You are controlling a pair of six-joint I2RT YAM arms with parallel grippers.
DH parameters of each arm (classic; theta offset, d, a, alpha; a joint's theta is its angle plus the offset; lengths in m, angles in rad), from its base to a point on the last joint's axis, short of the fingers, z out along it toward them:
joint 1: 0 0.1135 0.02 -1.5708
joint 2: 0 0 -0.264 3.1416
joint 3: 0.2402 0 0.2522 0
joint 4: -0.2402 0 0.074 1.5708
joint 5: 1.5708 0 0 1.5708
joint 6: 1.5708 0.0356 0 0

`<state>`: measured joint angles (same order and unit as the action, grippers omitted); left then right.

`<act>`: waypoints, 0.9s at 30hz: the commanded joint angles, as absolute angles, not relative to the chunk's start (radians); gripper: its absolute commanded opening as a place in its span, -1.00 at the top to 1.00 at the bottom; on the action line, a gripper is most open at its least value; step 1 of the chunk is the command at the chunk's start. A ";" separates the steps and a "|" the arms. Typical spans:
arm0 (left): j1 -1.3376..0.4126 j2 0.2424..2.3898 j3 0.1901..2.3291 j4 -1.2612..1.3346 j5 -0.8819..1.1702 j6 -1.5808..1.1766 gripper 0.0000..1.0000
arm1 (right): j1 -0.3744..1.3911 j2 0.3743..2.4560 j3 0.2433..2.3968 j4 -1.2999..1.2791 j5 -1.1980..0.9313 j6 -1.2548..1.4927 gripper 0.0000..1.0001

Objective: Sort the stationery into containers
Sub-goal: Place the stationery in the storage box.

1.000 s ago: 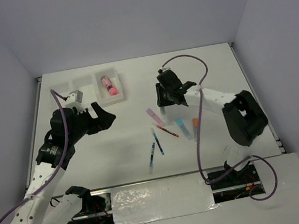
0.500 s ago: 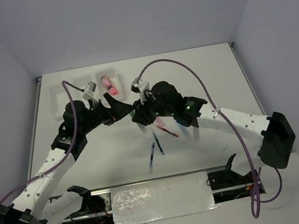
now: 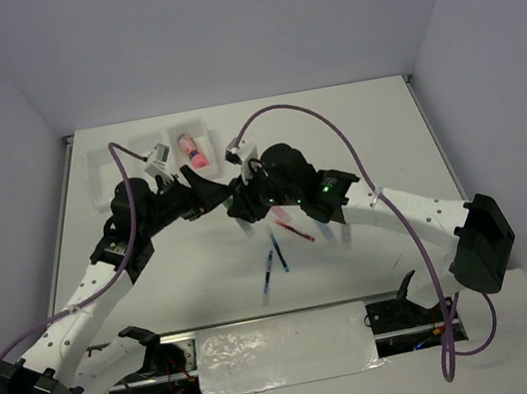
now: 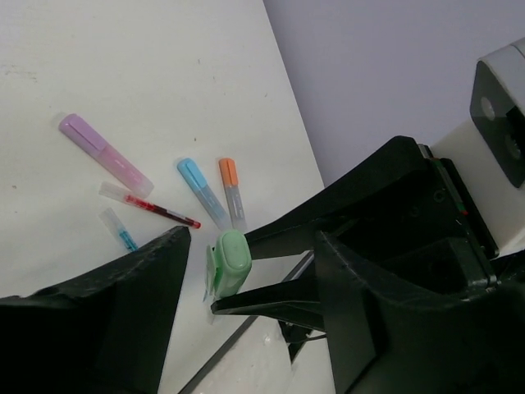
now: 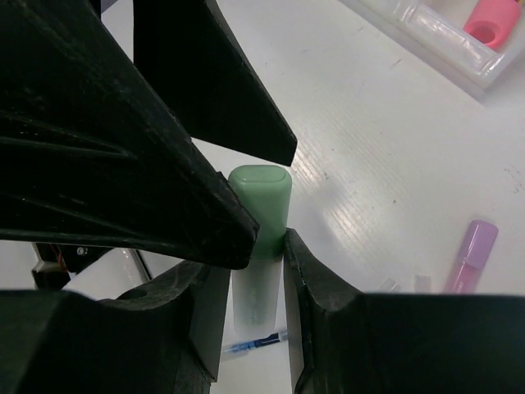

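Observation:
My right gripper (image 5: 258, 254) is shut on the green highlighter (image 5: 260, 213) and holds it above the table, cap end outward. My left gripper (image 4: 250, 246) is open, a finger on each side of the highlighter's cap (image 4: 228, 261), apart from it. In the top view the two grippers meet at mid-table, left (image 3: 207, 194) and right (image 3: 244, 203). The pink tube (image 3: 193, 148) lies in the right bin of the white containers (image 3: 127, 169). On the table lie a lilac highlighter (image 4: 102, 153), a blue highlighter (image 4: 201, 190), an orange-capped one (image 4: 231, 190), a red pen (image 4: 156, 209) and a blue pen (image 3: 280, 255).
A second blue pen (image 3: 269, 283) lies nearer the front edge. The left and middle bins show no stationery. The right arm's purple cable (image 3: 332, 120) arches over the table's middle. A taped strip (image 3: 284, 348) runs along the front edge.
Both arms have swung in from their sides to meet at mid-table. The right gripper now carries the green highlighter, and the open left gripper has closed in around its cap.

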<state>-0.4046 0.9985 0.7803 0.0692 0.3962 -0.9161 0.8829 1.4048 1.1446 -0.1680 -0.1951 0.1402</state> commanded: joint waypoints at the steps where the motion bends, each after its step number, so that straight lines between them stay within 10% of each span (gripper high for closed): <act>1: -0.406 1.003 0.767 0.146 0.428 -0.911 -0.48 | 0.891 1.379 1.201 -0.117 -0.189 0.158 0.78; 6: -0.408 1.026 0.764 0.184 0.477 -0.911 0.28 | 0.890 1.413 1.232 -0.091 -0.157 0.184 0.78; 15: -0.408 1.071 0.846 0.054 0.392 -0.793 1.00 | 0.867 1.420 1.270 -0.067 -0.199 0.216 0.73; 16: -0.408 1.081 0.868 -0.021 0.352 -0.776 1.00 | 0.867 1.425 1.275 -0.071 -0.204 0.209 0.63; 20: -0.379 1.152 1.062 -0.240 0.068 -0.636 1.00 | 0.835 1.414 1.240 -0.092 -0.170 0.210 -0.99; 27: -0.213 1.427 1.353 -0.431 -0.225 -0.473 1.00 | 0.733 1.199 1.066 -0.241 0.078 0.251 -1.00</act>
